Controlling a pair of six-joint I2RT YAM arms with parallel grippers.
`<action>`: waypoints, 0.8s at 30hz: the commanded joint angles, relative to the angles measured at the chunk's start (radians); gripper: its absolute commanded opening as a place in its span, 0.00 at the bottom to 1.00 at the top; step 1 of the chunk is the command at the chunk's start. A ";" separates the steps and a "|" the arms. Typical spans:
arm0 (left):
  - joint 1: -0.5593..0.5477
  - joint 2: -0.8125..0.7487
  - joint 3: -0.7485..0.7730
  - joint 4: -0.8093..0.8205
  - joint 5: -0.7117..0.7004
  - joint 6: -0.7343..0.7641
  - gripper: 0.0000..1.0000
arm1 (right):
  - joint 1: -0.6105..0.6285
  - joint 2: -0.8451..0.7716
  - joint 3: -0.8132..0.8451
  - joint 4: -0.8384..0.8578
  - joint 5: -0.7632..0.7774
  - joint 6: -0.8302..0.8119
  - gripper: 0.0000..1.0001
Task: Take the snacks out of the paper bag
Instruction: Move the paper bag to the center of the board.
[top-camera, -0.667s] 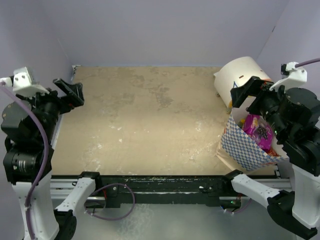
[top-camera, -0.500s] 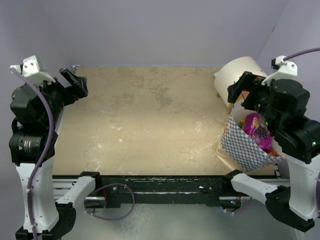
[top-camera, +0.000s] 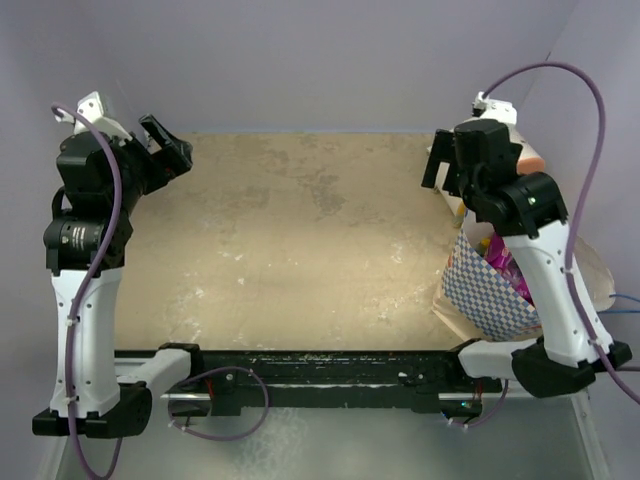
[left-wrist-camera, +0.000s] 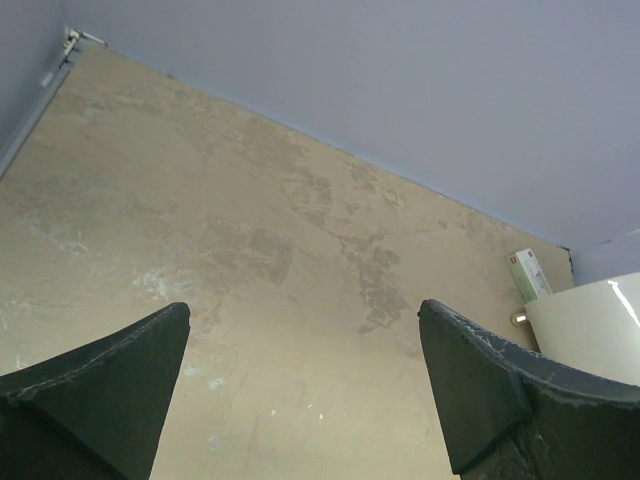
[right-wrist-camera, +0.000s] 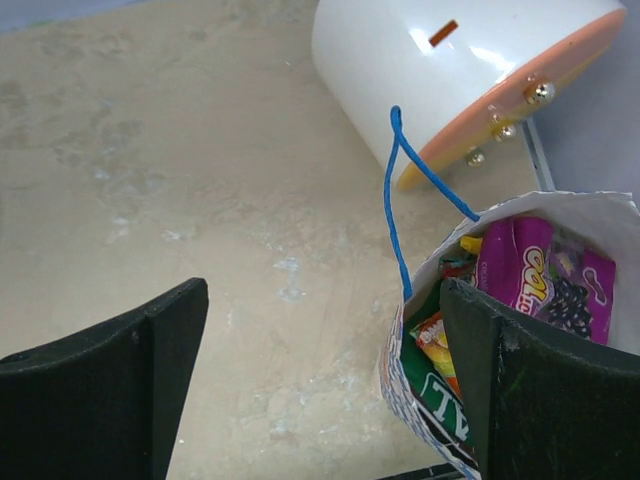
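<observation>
There are two arms, a left arm (top-camera: 85, 230) and a right arm (top-camera: 555, 280), and one table (top-camera: 300, 230). At the right of the frame are one bag (top-camera: 480, 290) with one blue string (right-wrist-camera: 410, 190) showing, one white tub (right-wrist-camera: 450, 70) and one small box (left-wrist-camera: 527, 273). At least three snacks peek out of the bag: one purple pack (right-wrist-camera: 545, 275), one green pack (right-wrist-camera: 432, 390), one orange pack (right-wrist-camera: 436, 340).

Light was bright, even and diffuse, shadows on the table (top-camera: 300, 230) were soft and faint, all three views stayed sharp, with only mild glare streaks on the white cylinder (right-wrist-camera: 400, 70) in the right wrist view.
</observation>
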 joint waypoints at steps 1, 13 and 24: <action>-0.004 0.047 -0.018 0.024 0.085 -0.082 0.99 | -0.004 0.052 0.000 -0.048 0.110 0.049 0.99; -0.004 0.006 -0.207 0.075 0.281 -0.260 0.99 | -0.110 0.101 -0.209 0.141 0.139 -0.064 1.00; -0.004 -0.092 -0.156 -0.049 0.317 -0.188 0.99 | -0.119 0.140 -0.378 0.454 0.087 -0.234 0.73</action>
